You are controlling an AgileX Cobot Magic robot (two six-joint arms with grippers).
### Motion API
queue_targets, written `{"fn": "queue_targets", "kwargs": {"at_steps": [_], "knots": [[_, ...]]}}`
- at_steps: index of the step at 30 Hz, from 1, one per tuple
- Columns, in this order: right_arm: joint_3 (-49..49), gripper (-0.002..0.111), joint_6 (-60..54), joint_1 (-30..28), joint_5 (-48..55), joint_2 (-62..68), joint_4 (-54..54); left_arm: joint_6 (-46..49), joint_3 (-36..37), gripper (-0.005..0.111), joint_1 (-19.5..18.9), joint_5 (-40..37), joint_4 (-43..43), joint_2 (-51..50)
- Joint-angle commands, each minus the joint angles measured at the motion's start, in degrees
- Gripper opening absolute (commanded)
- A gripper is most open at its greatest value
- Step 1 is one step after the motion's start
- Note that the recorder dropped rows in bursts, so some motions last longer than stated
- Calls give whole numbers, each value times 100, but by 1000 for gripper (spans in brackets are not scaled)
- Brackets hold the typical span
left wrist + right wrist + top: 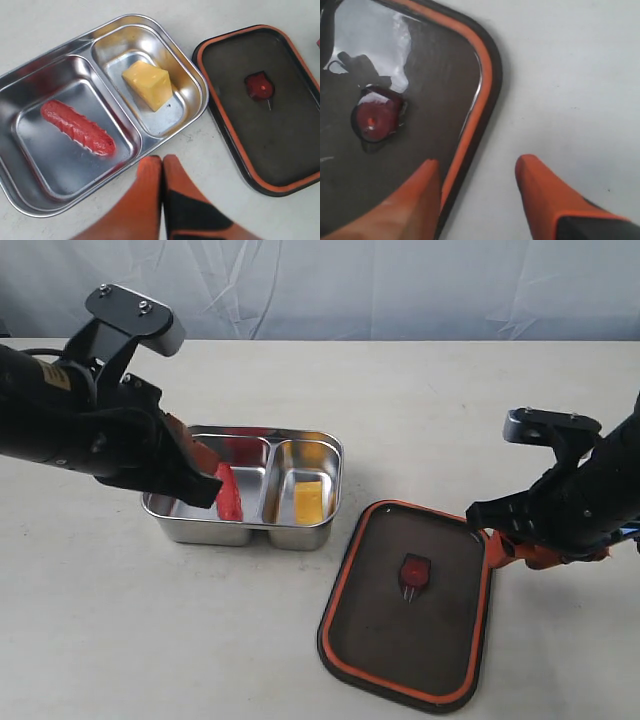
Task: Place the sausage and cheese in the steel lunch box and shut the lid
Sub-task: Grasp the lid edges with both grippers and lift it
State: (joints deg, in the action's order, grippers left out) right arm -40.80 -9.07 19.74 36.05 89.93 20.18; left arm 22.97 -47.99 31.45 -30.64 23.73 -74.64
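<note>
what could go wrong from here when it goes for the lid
The open right gripper straddles only the thin edge of the lid, so it may slip or tilt when lifted. The shut left gripper hangs close over the steel lunch box and could block the lid's way.

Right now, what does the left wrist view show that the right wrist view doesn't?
Left wrist only: the steel lunch box, with the sausage in its larger compartment and the cheese in the smaller one, and the left gripper shut and empty. Right wrist only: the right gripper open, its jaws either side of the lid's edge. Both: the lid with its red valve, lying on the table, off the box.
</note>
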Motion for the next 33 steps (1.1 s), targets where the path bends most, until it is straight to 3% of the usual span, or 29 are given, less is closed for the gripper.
{"fn": "queue_targets", "kwargs": {"at_steps": [1,14,17,23,28,33], "knots": [[-49,49,-78,249,-310,172,102,-1,98,0,10,199,106,63],[-49,48,30,635,-628,865,-71,-1,98,0,10,246,117,63],[-49,40,110,635,-670,1030,-71,-1,98,0,10,246,117,63],[-49,-1,114,659,-739,1264,-59,-1,98,0,10,235,117,63],[-71,-1,220,659,-562,1190,-320,-1,98,0,10,-121,155,63],[-71,-1,1065,659,-448,849,-1269,-21,98,2,10,-424,831,63]]}}
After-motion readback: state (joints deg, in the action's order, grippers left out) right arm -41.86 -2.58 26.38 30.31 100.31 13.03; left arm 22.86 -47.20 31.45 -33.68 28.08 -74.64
